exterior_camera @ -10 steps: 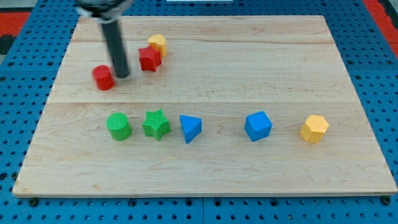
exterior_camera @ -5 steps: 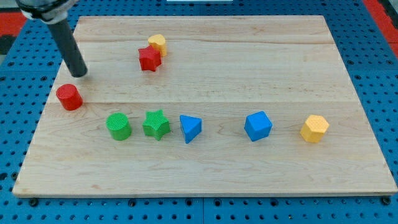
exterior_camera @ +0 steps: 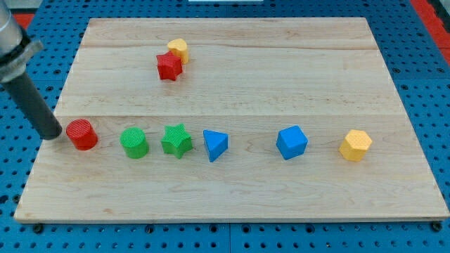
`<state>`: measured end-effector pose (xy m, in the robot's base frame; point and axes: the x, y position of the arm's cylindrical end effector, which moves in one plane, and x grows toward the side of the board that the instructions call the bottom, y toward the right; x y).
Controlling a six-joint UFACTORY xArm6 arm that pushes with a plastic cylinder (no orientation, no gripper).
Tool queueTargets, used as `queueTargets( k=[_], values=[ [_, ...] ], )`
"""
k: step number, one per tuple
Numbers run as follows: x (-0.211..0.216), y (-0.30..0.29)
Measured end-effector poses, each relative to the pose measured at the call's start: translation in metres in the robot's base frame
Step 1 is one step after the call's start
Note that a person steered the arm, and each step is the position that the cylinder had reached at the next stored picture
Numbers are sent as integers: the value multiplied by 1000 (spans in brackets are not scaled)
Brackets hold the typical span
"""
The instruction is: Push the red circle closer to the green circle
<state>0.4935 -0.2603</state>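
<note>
The red circle [exterior_camera: 82,134] lies on the wooden board [exterior_camera: 232,176] at the view's left, a short gap to the left of the green circle [exterior_camera: 133,143]. My tip [exterior_camera: 51,133] rests just left of the red circle, touching or nearly touching its left side. The dark rod slants up to the view's upper left.
A green star [exterior_camera: 176,140], a blue triangle [exterior_camera: 215,145], a blue cube [exterior_camera: 292,143] and a yellow hexagon [exterior_camera: 356,145] stand in a row right of the green circle. A red star [exterior_camera: 169,67] and a yellow block [exterior_camera: 178,49] sit together near the view's top.
My tip swung left and down the view, from right of the red circle to its left. The red circle slid left and down, ending level with the green circle.
</note>
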Motion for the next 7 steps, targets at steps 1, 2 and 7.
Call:
queueTargets(
  k=[1, 2, 7],
  values=[
    [-1, 52],
    [-32, 42],
    [-17, 93]
  ],
)
